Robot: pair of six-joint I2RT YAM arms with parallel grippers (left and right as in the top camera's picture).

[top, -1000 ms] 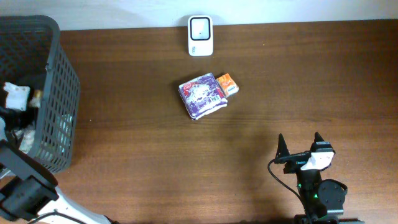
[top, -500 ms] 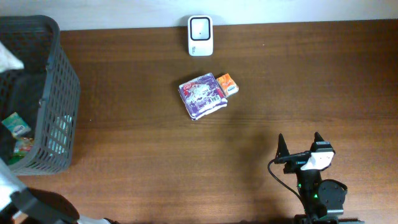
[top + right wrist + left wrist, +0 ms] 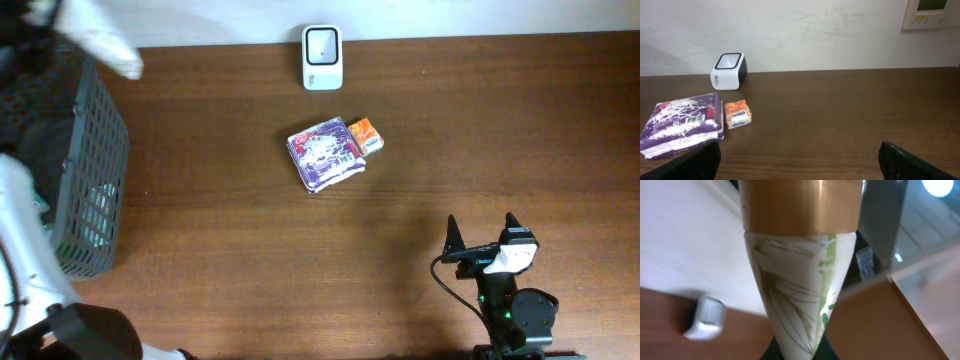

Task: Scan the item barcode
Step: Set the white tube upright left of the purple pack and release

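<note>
pinching gold-capped tube [image 3: 795, 295], left gripper [image 3: 799, 351] — scanner [image 3: 707, 317] beyond

— Left arm [image 3: 25, 240]?
— Reaching up along the far left side, blurred at the top in the overhead view. Left gripper [image 3: 799, 356] clamped tight on a tube [image 3: 800, 280].
— And the right arm [image 3: 515, 315]?
— Folded low at the near edge of the bench [image 3: 250, 260]. Right gripper [image 3: 482, 230] pointing away, fingers [image 3: 695, 160] spread wide, holding nothing.
</note>
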